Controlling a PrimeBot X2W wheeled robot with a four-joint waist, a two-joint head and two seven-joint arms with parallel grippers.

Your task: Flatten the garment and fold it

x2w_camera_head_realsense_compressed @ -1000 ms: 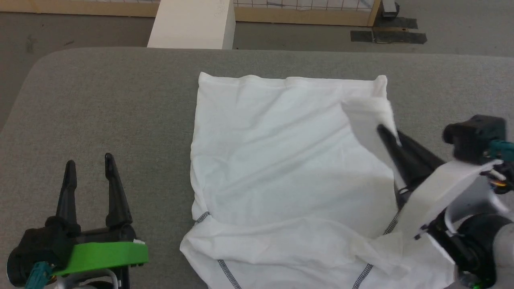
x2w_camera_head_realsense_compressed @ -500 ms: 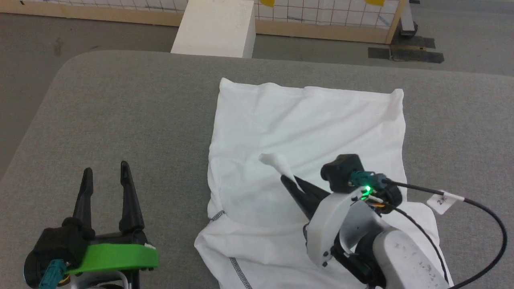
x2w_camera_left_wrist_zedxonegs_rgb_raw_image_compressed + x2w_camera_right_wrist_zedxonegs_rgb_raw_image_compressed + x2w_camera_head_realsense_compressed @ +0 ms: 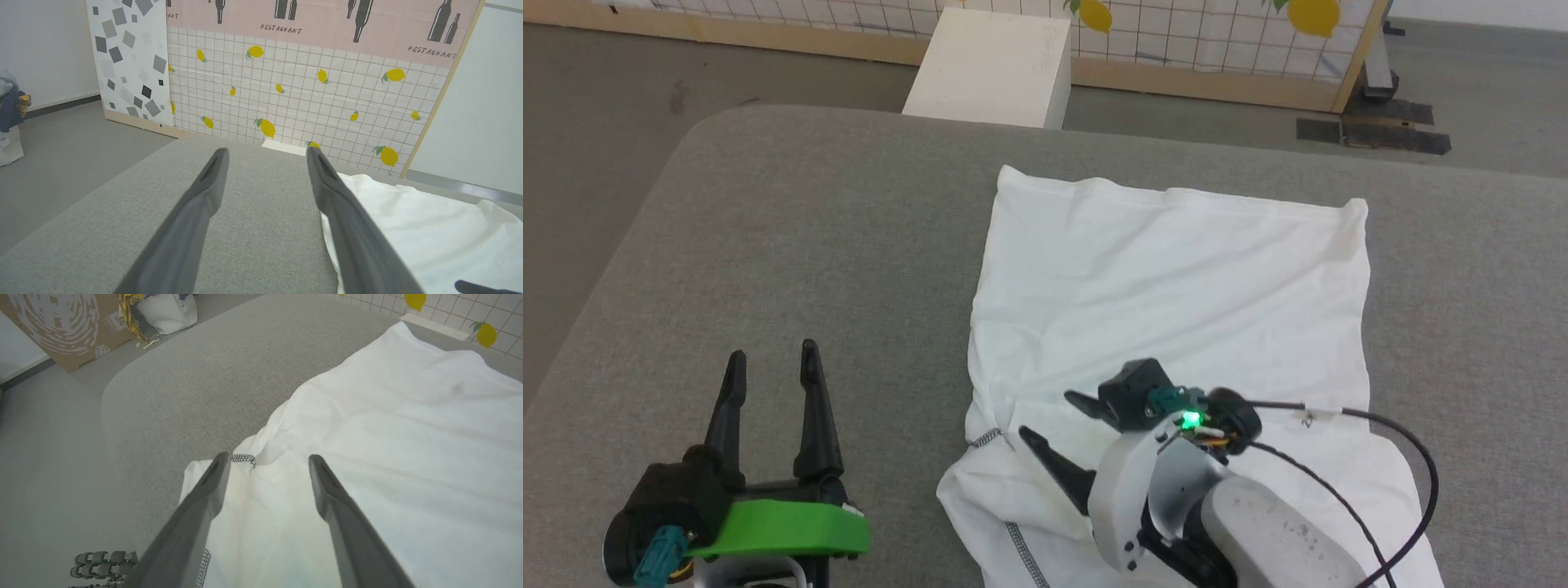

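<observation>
The garment [image 3: 1176, 286], a white shirt with dark zigzag seams, lies spread on the grey table [image 3: 809, 245], its near part rumpled. My right gripper [image 3: 1055, 420] hovers over the shirt's near left part, fingers pointing left, open and holding nothing. From the right wrist, the right gripper [image 3: 268, 458] has its fingers spread over white cloth [image 3: 388, 437], beside a seam end [image 3: 244, 458]. My left gripper [image 3: 773, 355] stands open over bare table, left of the shirt. In the left wrist view, the left gripper [image 3: 266, 152] is empty, with the garment [image 3: 416, 220] to its right.
A rigid white box [image 3: 992, 69] stands on the floor beyond the table's far edge, before a lemon-patterned partition [image 3: 1217, 41]. A black cable [image 3: 1388, 429] loops from my right wrist over the shirt. Bags and cardboard [image 3: 163, 310] sit on the floor past the table's rounded corner.
My right gripper carried a pinched sleeve end from the shirt's right edge leftward across its body, then opened and let it go. The head camera has shifted too.
</observation>
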